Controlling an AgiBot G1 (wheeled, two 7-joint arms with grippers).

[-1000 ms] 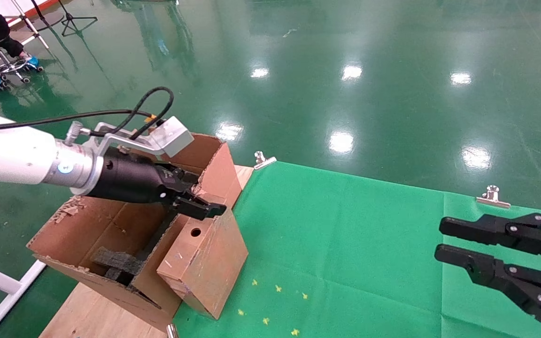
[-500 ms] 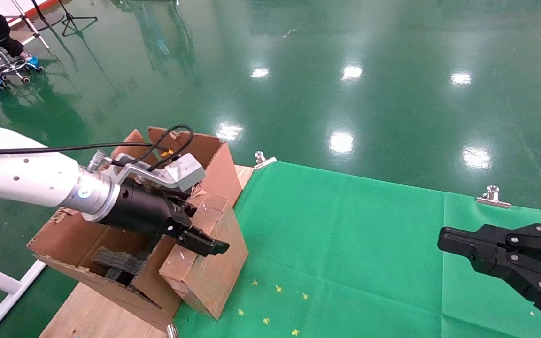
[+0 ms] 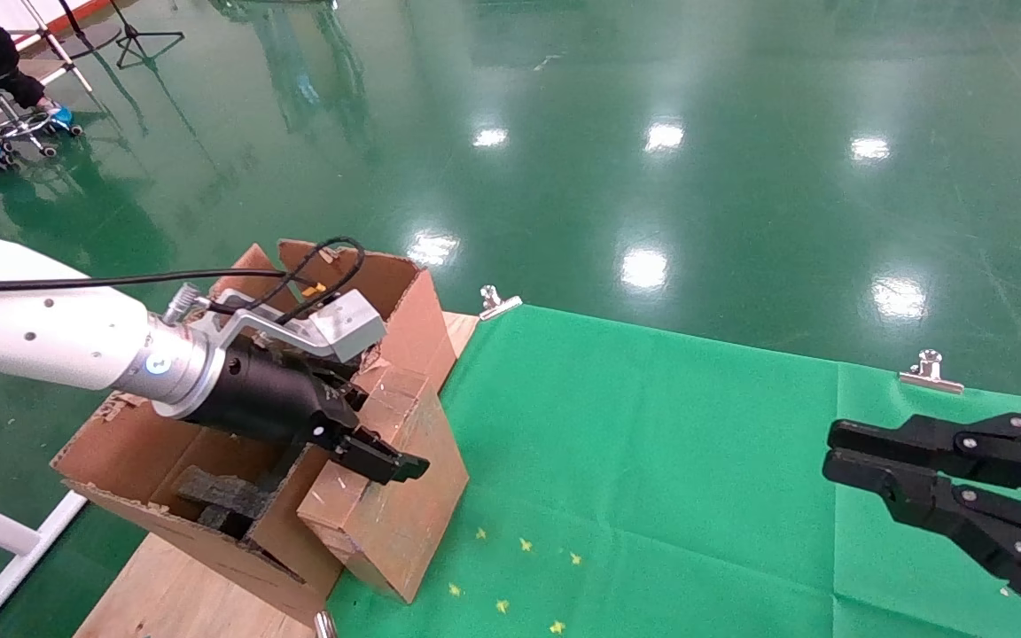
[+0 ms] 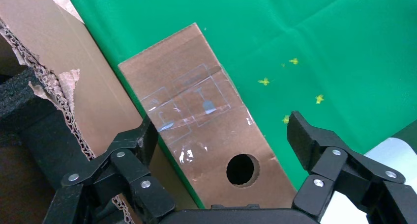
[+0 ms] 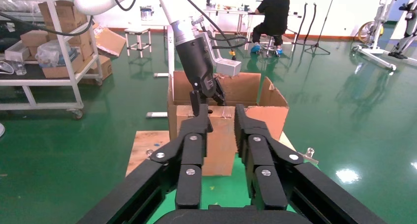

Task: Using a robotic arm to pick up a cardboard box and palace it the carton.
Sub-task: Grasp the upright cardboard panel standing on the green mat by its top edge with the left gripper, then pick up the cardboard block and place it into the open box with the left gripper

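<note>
Since a second ago the left pincer (image 3: 360,443) has dropped onto the cardboard box (image 3: 386,496), its fingers spread wide either side of the taped, holed top, not yet clamped. Scuffed and oblong, the box stands just beside the ragged corrugated carton (image 3: 165,443) at the green-clothed desk (image 3: 652,461) edge. Right pincer (image 3: 838,456) hovers apart, fingers slightly parted, holding nothing.

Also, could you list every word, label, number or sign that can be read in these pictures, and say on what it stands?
None: no text can be read in any view.
cardboard box: only clear tape and a round hole, no print.
carton: plain brown, no print.
green cloth: the small yellow marks are star shapes, not letters.
boxes on the shelf: too small to tell.
</note>
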